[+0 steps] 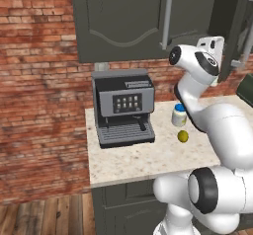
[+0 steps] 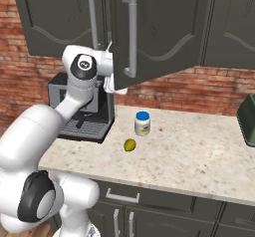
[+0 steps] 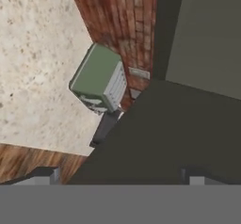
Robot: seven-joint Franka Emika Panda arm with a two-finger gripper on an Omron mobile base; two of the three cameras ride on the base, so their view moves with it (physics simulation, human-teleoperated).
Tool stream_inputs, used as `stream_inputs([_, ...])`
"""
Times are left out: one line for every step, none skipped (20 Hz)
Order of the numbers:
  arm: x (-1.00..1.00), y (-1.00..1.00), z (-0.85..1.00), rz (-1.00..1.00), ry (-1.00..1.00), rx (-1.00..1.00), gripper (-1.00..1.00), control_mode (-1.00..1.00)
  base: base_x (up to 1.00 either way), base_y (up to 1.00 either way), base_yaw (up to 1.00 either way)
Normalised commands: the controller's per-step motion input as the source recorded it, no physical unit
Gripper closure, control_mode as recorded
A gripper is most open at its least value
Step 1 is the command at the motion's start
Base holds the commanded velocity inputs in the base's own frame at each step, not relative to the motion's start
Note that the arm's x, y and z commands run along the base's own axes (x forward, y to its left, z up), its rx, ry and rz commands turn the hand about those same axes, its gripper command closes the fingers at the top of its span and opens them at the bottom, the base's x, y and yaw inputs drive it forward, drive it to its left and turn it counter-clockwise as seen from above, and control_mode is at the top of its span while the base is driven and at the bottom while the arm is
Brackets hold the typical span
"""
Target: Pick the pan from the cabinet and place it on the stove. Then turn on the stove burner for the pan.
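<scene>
Presently my hand (image 3: 117,178) is released: the two fingertips (image 3: 47,175) stand wide apart with nothing between them.

Position: the hand is raised to the level of the cabinet (image 1: 123,21), just behind the edge of its open door (image 2: 164,27). In the right base view that door stands swung out toward me and covers most of the hand.

Cabinet: tall, dark grey, with arched panels. The long axis of each bar handle (image 2: 130,37) runs vertically. The neighbouring door to the left is shut, and its handle (image 1: 167,19) is also upright.

Pan: I cannot tell where it lies in the cabinet, nor which way its handle points. The open compartment reads as dark.

Hand view: it looks down past a broad dark grey surface close under the fingertips. Whether this is the door or the cabinet body, I cannot tell. Beyond it are brick wall, speckled table and a green boxy appliance (image 3: 99,79) against the wall.

Table (image 1: 148,160): a coffee machine (image 1: 123,108) stands at the left end. A small jar with a blue lid (image 2: 142,123) stands upright near the middle, with a yellow-green fruit (image 2: 130,145) just in front of it, apart from it.
</scene>
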Motion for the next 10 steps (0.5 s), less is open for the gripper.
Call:
stream_inputs([-0.67,-0.51,0.01,-0.14,-0.11,0.00,-1.00,-1.00,0.00,0.00,0.00])
stream_inputs([-0.65,-0.49,0.03,-0.14,-0.11,0.00,-1.00,-1.00,0.00,0.00,0.00])
stream_inputs([-0.65,-0.56,0.05,-0.14,-0.11,0.00,-1.00,-1.00,0.00,0.00,0.00])
stream_inputs([-0.60,-0.63,0.04,-0.14,-0.10,0.00,-1.00,-1.00,0.00,0.00,0.00])
stream_inputs([-0.58,-0.72,0.04,-0.14,-0.10,0.00,-1.00,-1.00,0.00,0.00,0.00])
stream_inputs([-0.58,-0.76,0.03,-0.14,-0.10,0.00,-1.00,-1.00,0.00,0.00,0.00])
stream_inputs([-0.52,-0.73,0.02,-0.14,-0.09,0.00,-1.00,-1.00,0.00,0.00,0.00])
stream_inputs([-0.48,-0.73,0.04,-0.15,-0.08,0.00,-1.00,-1.00,0.00,0.00,0.00])
stream_inputs([-0.44,-0.77,0.04,-0.15,-0.07,0.00,-1.00,-1.00,0.00,0.00,0.00])
stream_inputs([-0.37,-0.84,0.03,-0.14,-0.05,0.00,-1.00,-1.00,0.00,0.00,0.00])
